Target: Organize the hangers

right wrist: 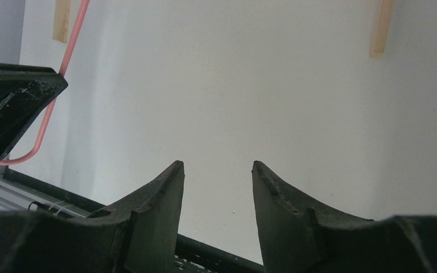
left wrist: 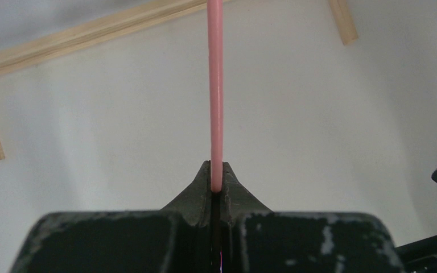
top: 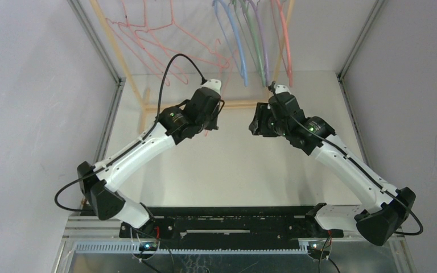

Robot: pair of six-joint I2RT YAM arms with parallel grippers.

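Several salmon-pink hangers (top: 148, 34) hang in a loose bunch at the back left. Blue (top: 236, 45), green (top: 250, 40), lavender (top: 262, 45) and pink (top: 284, 45) hangers hang side by side at the back right. My left gripper (top: 213, 124) is shut on a salmon-pink hanger wire (left wrist: 216, 85), which runs straight up from between the fingertips of the gripper (left wrist: 217, 176). My right gripper (top: 255, 126) faces the left one across a small gap. It is open and empty in the right wrist view (right wrist: 218, 168), where the held pink hanger (right wrist: 51, 114) curves past the left gripper (right wrist: 5, 108).
The wooden rack frame (top: 128, 68) stands at the back of the white table, with a low wooden bar (top: 239, 104) behind both grippers; it also shows in the left wrist view (left wrist: 91, 31). Metal posts (top: 355, 45) and grey walls close in both sides.
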